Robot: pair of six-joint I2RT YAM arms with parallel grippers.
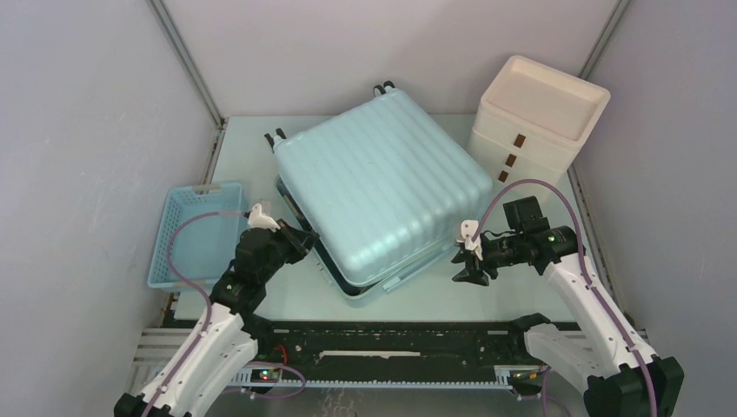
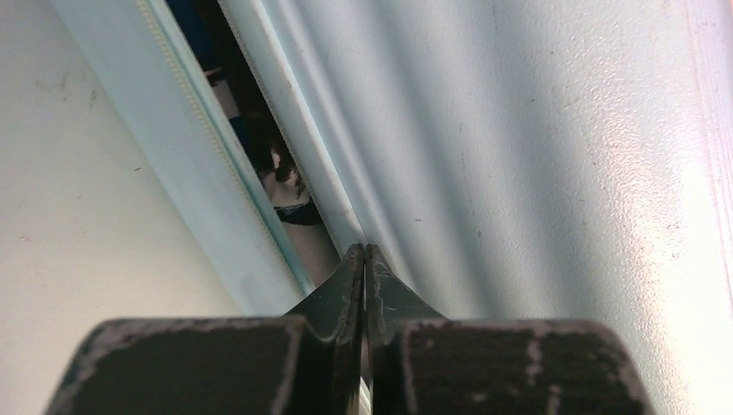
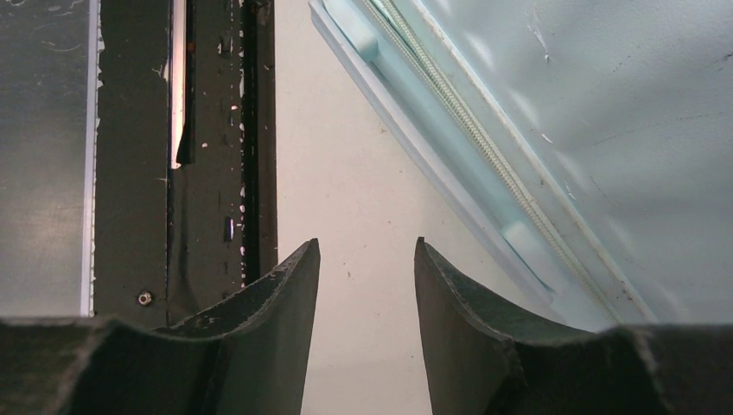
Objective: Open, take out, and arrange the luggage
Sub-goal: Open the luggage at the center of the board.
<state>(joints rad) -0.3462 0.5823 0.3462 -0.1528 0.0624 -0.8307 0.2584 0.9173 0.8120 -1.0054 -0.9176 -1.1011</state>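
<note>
The luggage (image 1: 382, 174), a pale mint-blue ribbed suitcase, lies flat in the middle of the table, wheels at the far side. Its lid is lifted slightly ajar over the lower shell along the near-left side. My left gripper (image 1: 300, 239) is shut, its tips (image 2: 365, 251) pressed against the lid's edge (image 2: 519, 173) at the gap. Dark contents show through the gap (image 2: 281, 173), too unclear to name. My right gripper (image 1: 461, 265) is open and empty (image 3: 367, 246), over the bare table just beside the suitcase's near-right edge (image 3: 605, 130) with its zip.
A small blue slatted basket (image 1: 195, 234) stands at the left, close to my left arm. A cream-white box with brown drawer tabs (image 1: 539, 113) stands at the back right, touching the suitcase corner. A black rail (image 1: 391, 347) runs along the near edge and shows in the right wrist view (image 3: 216, 130).
</note>
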